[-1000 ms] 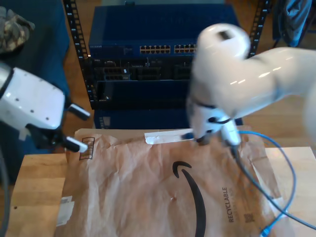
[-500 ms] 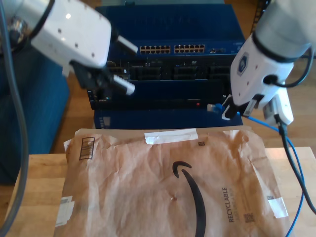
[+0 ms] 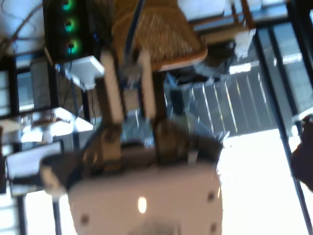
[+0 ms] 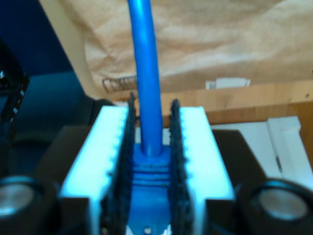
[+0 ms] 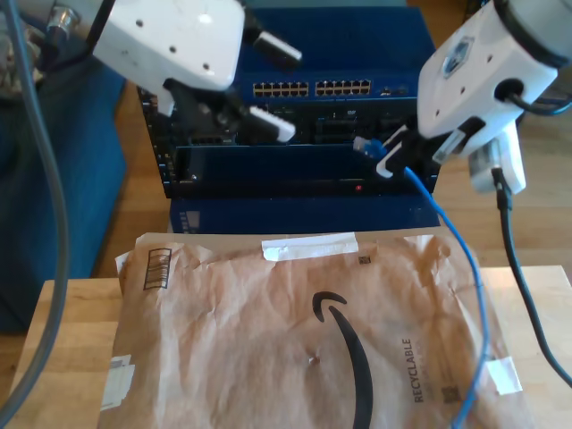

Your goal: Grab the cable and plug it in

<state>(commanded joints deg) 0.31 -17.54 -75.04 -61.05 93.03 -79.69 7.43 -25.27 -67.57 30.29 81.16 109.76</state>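
cable (image 4: 146, 88) pinched in my second tool (image 5: 386, 154), raised before the switch (image 5: 313, 89).

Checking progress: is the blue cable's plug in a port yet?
Out. The thin blue cable's plug, clamped in my second gripper, hangs short of the blue switch.

A networking lab or server room: a rack (image 5: 161, 143) holds blue network switches (image 5: 304, 54) with rows of Ethernet ports (image 5: 311, 88), fronted by a wooden workbench (image 5: 63, 331) under brown packing paper (image 5: 295, 331).
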